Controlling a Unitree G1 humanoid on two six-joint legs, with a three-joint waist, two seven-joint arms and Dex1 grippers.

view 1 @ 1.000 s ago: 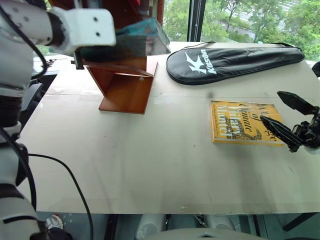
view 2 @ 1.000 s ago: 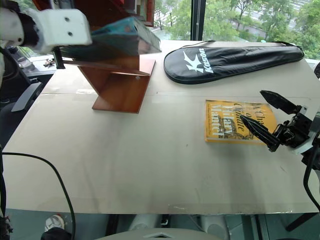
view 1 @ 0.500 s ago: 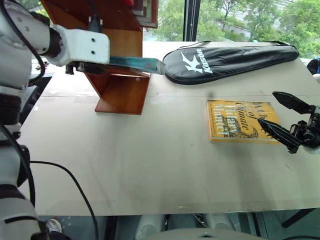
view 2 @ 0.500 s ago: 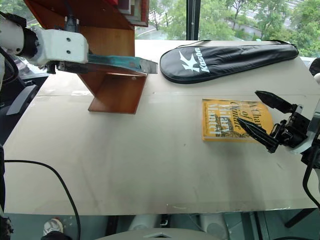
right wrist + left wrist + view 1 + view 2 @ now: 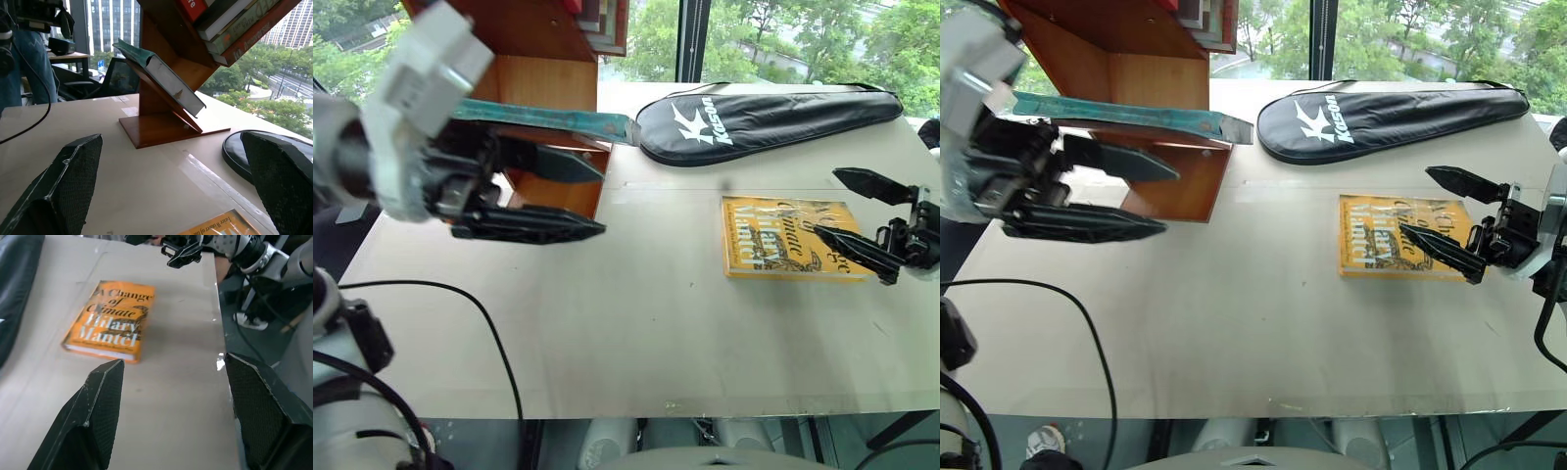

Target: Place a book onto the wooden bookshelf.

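- Left gripper [image 5: 570, 194]: at 9 o'clock of the head view, two black fingers spread apart, empty, tips pointing toward 3 o'clock.
- Right gripper [image 5: 1449, 212]: at 3 o'clock, fingers splayed wide, empty, tips pointing toward 9 o'clock.

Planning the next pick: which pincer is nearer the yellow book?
Right. The right pincer hangs open at the yellow book's right edge, one finger over its cover. The left pincer sits open across the table, beside the wooden bookshelf.
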